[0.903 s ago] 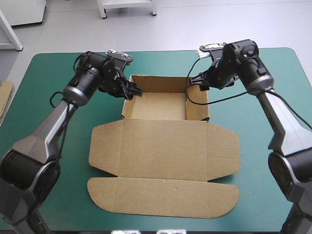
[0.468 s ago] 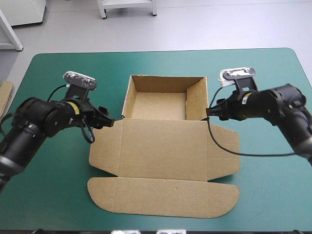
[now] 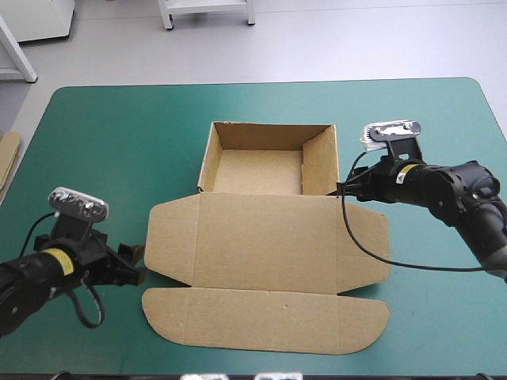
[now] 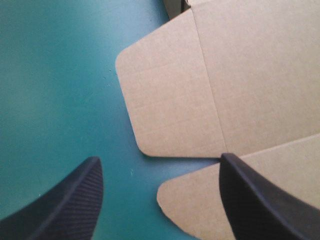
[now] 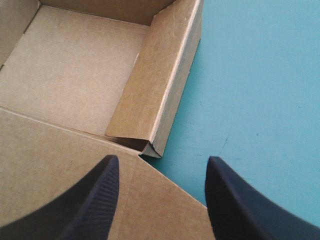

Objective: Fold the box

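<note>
Left gripper: you have it well above the teal-green cover, near the table's near-left corner. The black fingers stand wide apart with nothing between them. In the left wrist view one finger is over bare cover. The other overlaps the end of the front flap; it is not touching it. The rounded corner of the lid's left side flap lies just ahead.

Right gripper: it sits at the tray's near-right corner, fingers likewise apart and gripping nothing. In the right wrist view that corner lies just ahead of the gap, where the right wall ends at the lid's hinge line.

Box: brown, mid-table.
- Tray on the far side, open on top, with walls standing on all the sides you can see.
- Lid flat on the cover, reaching toward the near edge, side flaps spread.
- Front flap flat, with rounded ends.

An edge of more board shows at the table's left edge, well apart from the box.
</note>
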